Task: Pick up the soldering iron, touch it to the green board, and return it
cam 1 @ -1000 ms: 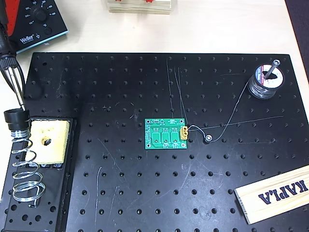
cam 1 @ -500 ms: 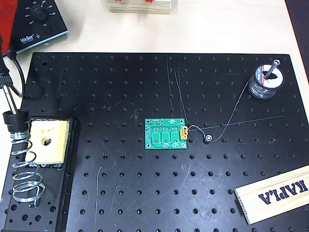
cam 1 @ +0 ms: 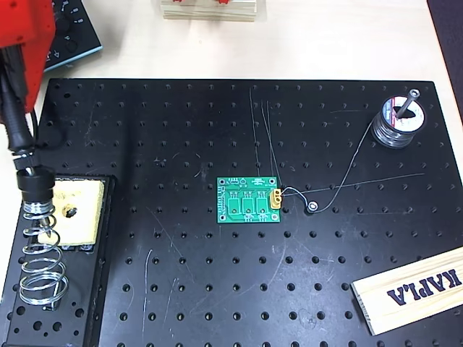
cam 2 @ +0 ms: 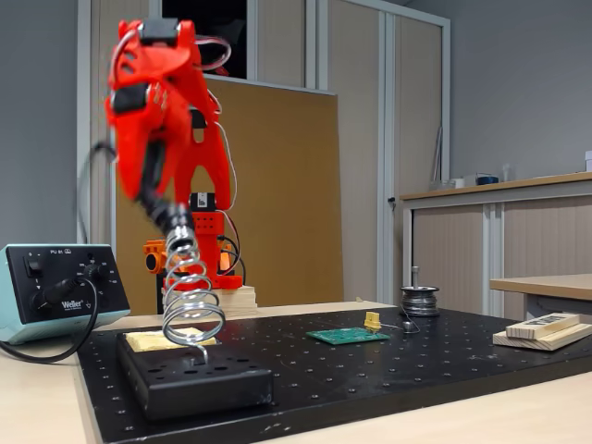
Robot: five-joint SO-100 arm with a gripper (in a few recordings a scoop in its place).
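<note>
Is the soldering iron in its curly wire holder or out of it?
In. The soldering iron has its black collar sitting at the top of the curly wire holder. The red pincer is around the handle; its grip is unclear.

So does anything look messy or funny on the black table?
A little. Thin solder wire trails loose from the spool across the black perforated board to the green board. A wooden KAPLA plank lies askew, overhanging the edge. Nothing looks spilled or broken.
</note>
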